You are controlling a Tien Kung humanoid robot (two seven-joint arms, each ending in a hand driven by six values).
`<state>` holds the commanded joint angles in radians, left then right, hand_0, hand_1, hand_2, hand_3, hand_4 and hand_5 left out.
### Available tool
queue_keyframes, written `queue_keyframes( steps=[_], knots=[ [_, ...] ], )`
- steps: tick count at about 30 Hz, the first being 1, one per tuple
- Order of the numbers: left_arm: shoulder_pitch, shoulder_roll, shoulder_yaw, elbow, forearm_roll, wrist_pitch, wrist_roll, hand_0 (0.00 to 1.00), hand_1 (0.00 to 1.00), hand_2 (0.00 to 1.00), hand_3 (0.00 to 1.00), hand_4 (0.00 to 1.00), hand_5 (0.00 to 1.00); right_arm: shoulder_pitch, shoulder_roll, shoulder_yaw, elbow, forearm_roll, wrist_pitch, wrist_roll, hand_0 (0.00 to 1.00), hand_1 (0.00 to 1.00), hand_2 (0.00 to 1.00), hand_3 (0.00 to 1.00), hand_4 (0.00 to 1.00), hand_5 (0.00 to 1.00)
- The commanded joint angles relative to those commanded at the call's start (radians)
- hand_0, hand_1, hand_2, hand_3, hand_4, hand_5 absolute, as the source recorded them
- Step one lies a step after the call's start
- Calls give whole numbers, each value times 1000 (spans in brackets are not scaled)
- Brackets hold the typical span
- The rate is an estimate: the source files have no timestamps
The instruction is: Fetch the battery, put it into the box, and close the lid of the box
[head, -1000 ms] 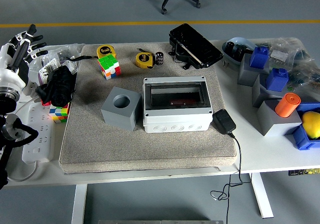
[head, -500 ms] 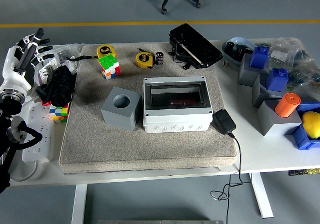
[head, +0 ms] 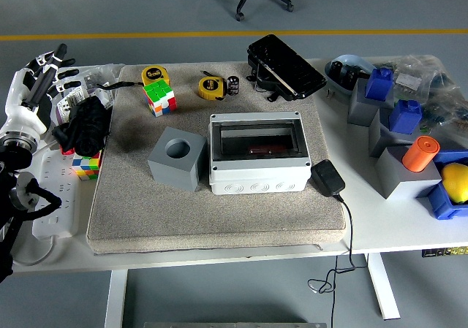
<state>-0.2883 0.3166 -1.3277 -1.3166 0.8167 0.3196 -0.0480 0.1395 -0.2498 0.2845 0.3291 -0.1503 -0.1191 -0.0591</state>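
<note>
The battery (head: 233, 85), a small black cylinder, stands on the grey mat (head: 219, 211) near its back edge, next to a yellow tape measure (head: 210, 88). The grey box (head: 258, 155) sits in the middle of the mat with its top open towards me; something dark lies inside. A dark glossy panel (head: 285, 66) lies tilted behind the box. My left hand (head: 38, 72), white with black joints, is raised at the far left edge, fingers spread and empty, far from the battery. My right arm is out of view.
A grey cube with a round hole (head: 177, 158) stands left of the box. Rubik's cubes (head: 160, 96), a black bundle (head: 86, 125) and a power strip (head: 55, 204) lie on the left. A black adapter (head: 328, 177) and blue and grey blocks (head: 398, 123) are on the right.
My left hand has shifted slightly right at the table's left edge. Nothing on the table has moved.
</note>
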Motion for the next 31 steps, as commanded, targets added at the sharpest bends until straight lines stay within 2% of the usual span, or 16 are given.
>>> queue_keyframes(
  steps=[20,31],
  knots=[
    [6,7,7,-4,-4,5,-2,443,564,597,619,998,535,2,-10,-53,2,9,3,-2,579,643,668,584,943,486],
    [-12,4,5,-9,-4,8,-4,442,564,597,618,998,534,12,-7,-22,2,7,0,0,576,643,668,584,943,485]
  ],
)
